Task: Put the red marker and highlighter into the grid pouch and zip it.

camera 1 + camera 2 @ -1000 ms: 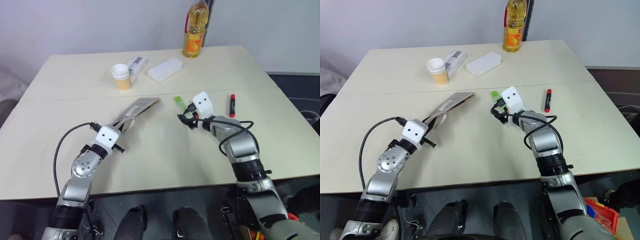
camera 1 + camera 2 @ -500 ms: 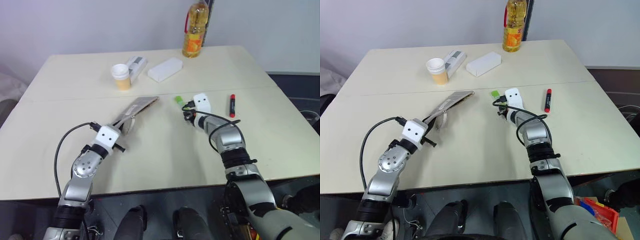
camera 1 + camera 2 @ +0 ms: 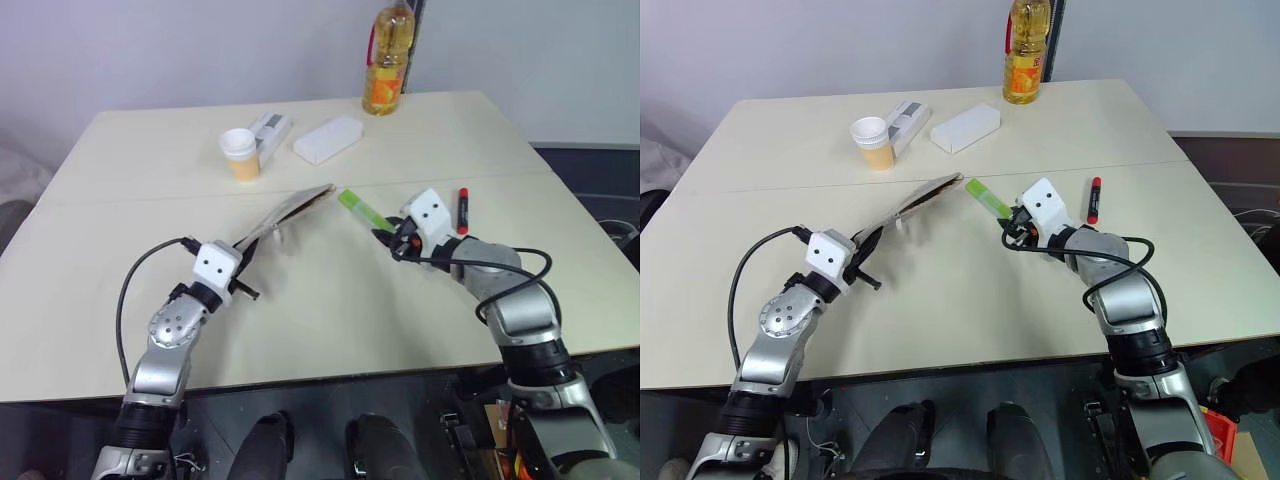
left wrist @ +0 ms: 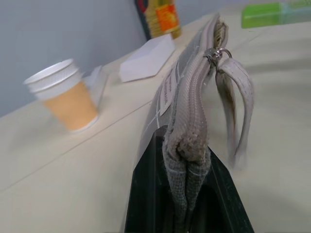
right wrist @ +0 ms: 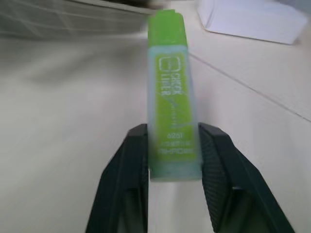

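Note:
My right gripper (image 3: 388,236) is shut on the highlighter (image 3: 359,209), a chunky light-green pen lifted off the table, its free end pointing toward the grid pouch (image 3: 290,212). The wrist view shows the highlighter (image 5: 172,116) clamped between both black fingers (image 5: 127,182). My left gripper (image 3: 246,262) is shut on one end of the grey grid pouch (image 4: 192,107), holding it up on edge with the zipper side on top and its pull cord (image 4: 238,111) dangling. The red marker (image 3: 464,210) lies on the table beyond my right hand.
At the back of the table stand a paper cup (image 3: 240,154), a small grey-white pack (image 3: 270,129), a plain white box (image 3: 327,138) and a bottle of yellow liquid (image 3: 385,60). The table's right edge is well away from the red marker.
My right gripper closed on the highlighter and lifted it off the table. The left gripper tilted the pouch's far end a little to the right.

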